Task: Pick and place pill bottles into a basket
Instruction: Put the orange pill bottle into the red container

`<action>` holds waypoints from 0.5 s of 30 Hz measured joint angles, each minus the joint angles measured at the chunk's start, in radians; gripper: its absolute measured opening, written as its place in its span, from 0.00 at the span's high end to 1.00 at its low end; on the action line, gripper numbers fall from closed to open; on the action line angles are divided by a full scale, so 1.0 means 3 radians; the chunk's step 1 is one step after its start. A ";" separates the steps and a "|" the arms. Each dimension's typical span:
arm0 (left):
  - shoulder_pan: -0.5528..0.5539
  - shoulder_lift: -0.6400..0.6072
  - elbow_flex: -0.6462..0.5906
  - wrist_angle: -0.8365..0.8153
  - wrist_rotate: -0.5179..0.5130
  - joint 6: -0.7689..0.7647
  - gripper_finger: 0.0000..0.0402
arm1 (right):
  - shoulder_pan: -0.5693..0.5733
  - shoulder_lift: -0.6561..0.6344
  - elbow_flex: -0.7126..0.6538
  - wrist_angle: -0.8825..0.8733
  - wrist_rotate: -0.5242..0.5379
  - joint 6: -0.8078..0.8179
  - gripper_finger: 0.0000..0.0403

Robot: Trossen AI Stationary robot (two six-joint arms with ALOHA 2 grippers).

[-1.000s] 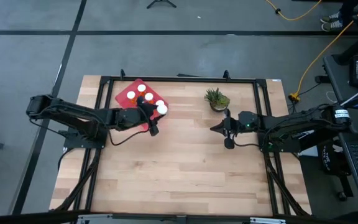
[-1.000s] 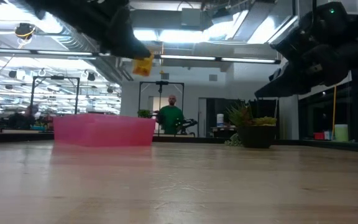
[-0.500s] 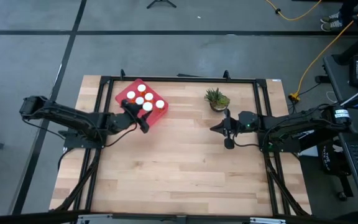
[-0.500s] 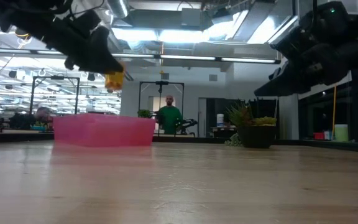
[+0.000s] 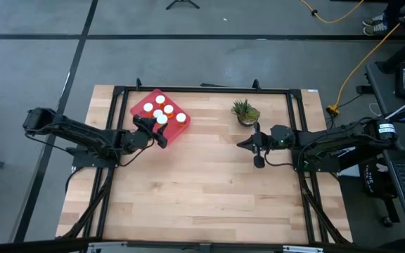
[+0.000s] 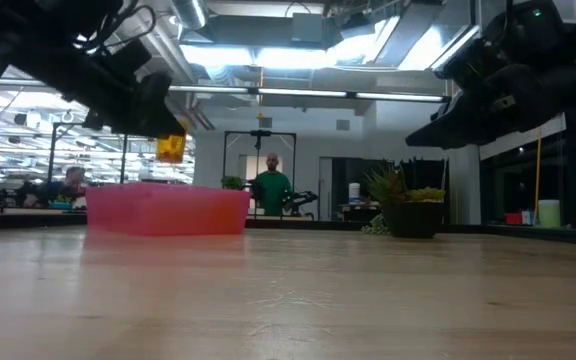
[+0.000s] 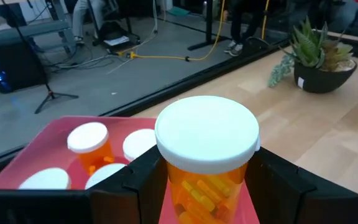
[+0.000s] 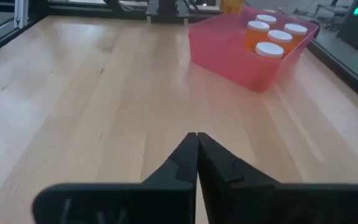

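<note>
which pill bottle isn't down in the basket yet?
The one clamped in the left gripper, the pill bottle held above the basket's near edge. The other bottles stand upright inside, untouched.

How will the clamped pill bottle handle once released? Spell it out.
Probably stiff: the pill bottle keeps its shape in the left gripper. Likely light, holding loose pills. Round-sided, it could roll if tipped, though the basket's walls should stop it.

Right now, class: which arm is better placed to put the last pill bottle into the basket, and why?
The left. Its gripper is shut on a pill bottle above the red basket; the right gripper waits empty, shut, beside the potted plant.
</note>
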 joint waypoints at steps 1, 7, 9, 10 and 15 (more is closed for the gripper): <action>0.0000 0.0019 -0.0046 0.0079 -0.0003 -0.0002 0.54 | 0.0000 0.0000 0.0000 0.0011 0.0000 -0.0030 0.96; 0.0000 0.0249 -0.0261 0.0640 -0.0018 0.0001 0.54 | 0.0000 0.0001 0.0000 0.0134 -0.0001 -0.0124 0.96; 0.0015 0.0358 -0.0280 0.0735 -0.0028 -0.0002 0.54 | 0.0000 0.0001 0.0001 0.0187 -0.0002 -0.0141 0.96; 0.0035 0.0415 -0.0281 0.0784 -0.0039 -0.0002 0.54 | 0.0000 0.0001 0.0001 0.0219 -0.0001 -0.0149 0.96; 0.0205 0.0732 -0.0280 0.0957 0.0019 0.0000 0.54 | 0.0000 0.0001 0.0001 0.0336 -0.0001 -0.0284 0.96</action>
